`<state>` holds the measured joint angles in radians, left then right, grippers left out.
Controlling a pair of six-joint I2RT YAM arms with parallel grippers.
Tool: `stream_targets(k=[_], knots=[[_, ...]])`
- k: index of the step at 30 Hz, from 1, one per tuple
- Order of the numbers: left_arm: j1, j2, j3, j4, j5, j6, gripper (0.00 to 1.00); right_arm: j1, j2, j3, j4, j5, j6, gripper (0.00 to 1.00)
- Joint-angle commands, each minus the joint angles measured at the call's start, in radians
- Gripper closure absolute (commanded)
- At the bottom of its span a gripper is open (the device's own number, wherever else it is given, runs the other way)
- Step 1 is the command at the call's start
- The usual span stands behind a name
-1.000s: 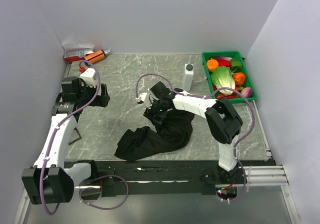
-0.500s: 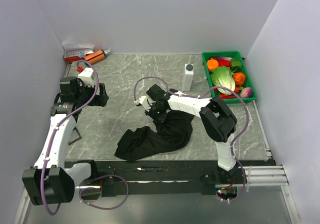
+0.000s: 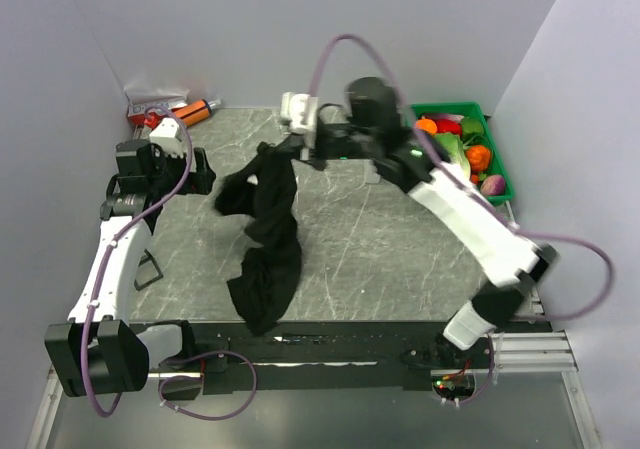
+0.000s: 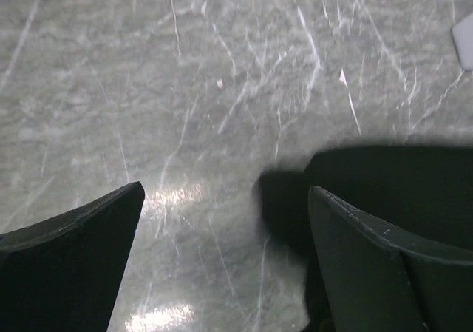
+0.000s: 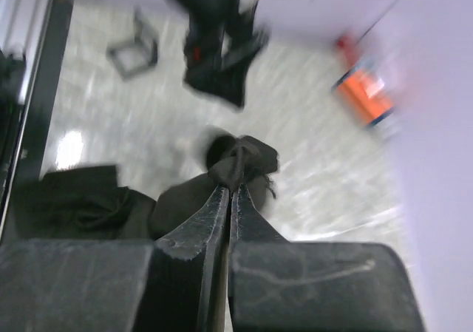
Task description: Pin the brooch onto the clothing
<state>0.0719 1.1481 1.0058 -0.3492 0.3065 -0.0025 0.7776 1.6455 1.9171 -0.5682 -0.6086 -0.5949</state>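
The black clothing (image 3: pixel 272 231) hangs in a long bunch from my right gripper (image 3: pixel 277 152), which is raised over the back left of the table. Its lower end (image 3: pixel 258 304) still rests near the front edge. In the right wrist view my right gripper (image 5: pixel 230 189) is shut on a pinched fold of the clothing (image 5: pixel 247 158). My left gripper (image 3: pixel 196 175) stands open just left of the hanging fabric. In the left wrist view the left gripper (image 4: pixel 225 199) is wide open over bare marble, with the clothing (image 4: pixel 403 177) by its right finger. The brooch is out of view.
A green tray (image 3: pixel 455 108) of vegetables stands at the back right. An orange and red clutter (image 3: pixel 192 112) lies in the back left corner. A small black stand (image 3: pixel 150 270) sits beside the left arm. Walls close in three sides.
The right gripper has shut on the clothing and swung up and back to the left, lifting most of it off the table. The left gripper has edged back, still open.
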Motion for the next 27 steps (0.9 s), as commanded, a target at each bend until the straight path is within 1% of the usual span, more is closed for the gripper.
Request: stream_targets(k=[1, 3, 4, 6, 7, 9, 10, 11, 12, 13, 14, 15, 16, 18, 19, 20, 21, 22, 23, 24, 25, 26, 27], knots=[[0.008, -0.016, 0.053, 0.073, 0.002, -0.025, 0.01, -0.078, -0.169, -0.114, 0.001, 0.006, 0.033, 1.0], [0.008, -0.025, 0.039, 0.088, 0.008, -0.025, 0.01, -0.142, -0.257, -0.212, -0.01, 0.021, 0.082, 1.0], [0.008, -0.028, 0.031, 0.093, 0.014, -0.027, 0.01, -0.232, -0.28, -0.31, -0.013, 0.018, 0.148, 1.0], [0.009, -0.031, 0.007, 0.102, 0.029, -0.034, 0.01, -0.309, -0.349, -0.413, -0.051, 0.007, 0.181, 1.0], [0.009, -0.03, -0.001, 0.102, 0.04, -0.037, 0.01, -0.369, -0.375, -0.541, -0.056, 0.019, 0.199, 1.0], [0.009, -0.03, -0.027, 0.105, 0.063, -0.047, 0.0, -0.432, -0.459, -0.675, -0.088, 0.026, 0.198, 1.0], [0.011, -0.028, -0.035, 0.104, 0.072, -0.045, 0.01, -0.464, -0.507, -0.813, -0.102, 0.032, 0.152, 1.0], [0.011, -0.028, -0.044, 0.102, 0.103, -0.034, 0.01, -0.469, -0.524, -0.872, -0.119, 0.049, 0.121, 0.95], [0.009, -0.025, -0.045, 0.098, 0.115, -0.03, 0.0, -0.474, -0.541, -0.923, -0.143, 0.075, 0.097, 0.78], [0.009, -0.021, -0.045, 0.084, 0.129, -0.024, 0.01, -0.478, -0.573, -0.988, -0.151, 0.076, 0.055, 0.74], [0.011, -0.015, -0.039, 0.072, 0.143, -0.008, 0.01, -0.48, -0.59, -0.998, -0.159, 0.069, 0.038, 0.69], [0.009, 0.007, -0.032, 0.049, 0.173, 0.036, 0.01, -0.479, -0.607, -0.989, -0.159, 0.04, 0.026, 0.61], [0.009, 0.018, -0.023, -0.006, 0.186, 0.061, 0.01, -0.474, -0.642, -0.983, -0.151, 0.018, -0.008, 0.57], [0.009, 0.05, -0.006, -0.065, 0.212, 0.166, 0.01, -0.399, -0.674, -0.981, -0.119, 0.026, -0.057, 0.53], [0.009, 0.058, -0.004, -0.114, 0.215, 0.205, 0.01, -0.365, -0.693, -0.989, -0.083, 0.055, -0.128, 0.52], [0.009, 0.062, -0.006, -0.131, 0.212, 0.275, 0.01, -0.324, -0.697, -1.001, -0.067, 0.064, -0.164, 0.51], [0.008, 0.065, -0.009, -0.143, 0.207, 0.303, 0.01, -0.267, -0.697, -1.032, -0.047, 0.067, -0.202, 0.51], [0.009, 0.067, -0.013, -0.152, 0.191, 0.321, 0.01, -0.243, -0.684, -1.047, -0.023, 0.058, -0.277, 0.51], [0.009, 0.064, -0.016, -0.161, 0.183, 0.344, 0.01, -0.223, -0.669, -1.058, -0.018, 0.043, -0.313, 0.51], [0.009, 0.061, -0.016, -0.168, 0.177, 0.349, 0.01, -0.183, -0.652, -1.067, -0.021, 0.026, -0.389, 0.52], [0.009, 0.061, -0.016, -0.171, 0.177, 0.349, 0.01, -0.163, -0.61, -1.07, -0.047, -0.006, -0.431, 0.54], [0.009, 0.059, -0.015, -0.184, 0.175, 0.348, 0.01, -0.144, -0.589, -1.073, -0.056, -0.014, -0.475, 0.57], [0.009, 0.053, -0.012, -0.192, 0.177, 0.345, 0.01, -0.102, -0.554, -1.09, -0.061, -0.019, -0.553, 0.59]])
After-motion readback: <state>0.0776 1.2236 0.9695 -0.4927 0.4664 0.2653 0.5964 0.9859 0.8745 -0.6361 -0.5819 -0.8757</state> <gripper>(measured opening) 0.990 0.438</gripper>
